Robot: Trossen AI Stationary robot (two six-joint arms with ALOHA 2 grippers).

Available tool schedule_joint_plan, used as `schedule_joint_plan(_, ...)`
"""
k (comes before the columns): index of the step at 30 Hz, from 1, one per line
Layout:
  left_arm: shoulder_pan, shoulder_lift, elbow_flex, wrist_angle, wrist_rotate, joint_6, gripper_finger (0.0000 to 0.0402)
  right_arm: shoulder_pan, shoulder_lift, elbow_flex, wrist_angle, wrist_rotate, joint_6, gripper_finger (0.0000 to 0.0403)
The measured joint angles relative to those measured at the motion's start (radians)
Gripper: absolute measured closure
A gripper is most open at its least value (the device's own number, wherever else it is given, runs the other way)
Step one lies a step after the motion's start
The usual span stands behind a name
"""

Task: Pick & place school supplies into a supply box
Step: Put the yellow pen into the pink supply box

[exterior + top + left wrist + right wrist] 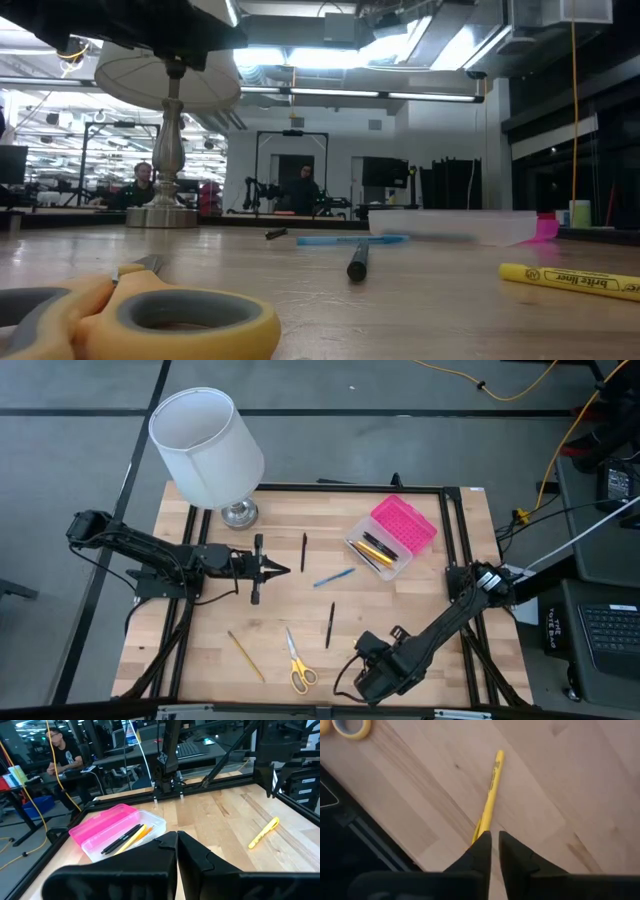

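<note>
Writing: "brite liner" readable on the yellow marker (572,281), lower right of the low view; no other text legible.
Box: pink-lidded clear box (392,537), upper right of the table in the high view, lid swung open; black, yellow and orange pens lying inside, best seen in the left wrist view.
Loose supplies, high view: two black pens (304,551), (330,624); one blue pen (333,577), centre; one yellow pencil (245,655), lower left; one pair of yellow-handled scissors (297,662), bottom centre.
Only in other views: marker hidden under the right arm from above, but plain in the low, left wrist and right wrist views; scissor handles huge at lower left of the low view.
Left hand (283,569): left of centre, above the table, pinched together, empty.
Right hand (494,838): bottom centre of the high view, over the marker's near end, fingers a narrow gap apart; the marker is not held.
Lamp (208,450): white shade, upper left.
Room: two seated people behind the table, low view.
</note>
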Motion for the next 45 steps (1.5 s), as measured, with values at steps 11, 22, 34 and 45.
schedule_joint_plan(11, 0.0, 0.0, 0.0, 0.0, 0.0, 0.0, 0.0396, -0.013, 0.0, 0.0, 0.011, 0.116, 0.0, 0.027)
schedule_joint_plan(22, 0.0, 0.0, 0.0, 0.0, 0.0, 0.0, 0.0397, -0.032, 0.072, 0.0, 0.032, 0.099, -0.067, 0.0244)
schedule_joint_plan(34, 0.0, 0.0, 0.0, 0.0, 0.0, 0.0, 0.0399, -0.07, 0.153, -0.001, 0.071, 0.03, -0.128, 0.0243)
schedule_joint_plan(45, 0.0, 0.0, 0.0, -0.001, 0.0, 0.0, 0.0397, -0.074, 0.157, -0.104, 0.213, -0.005, -0.132, 0.0248)
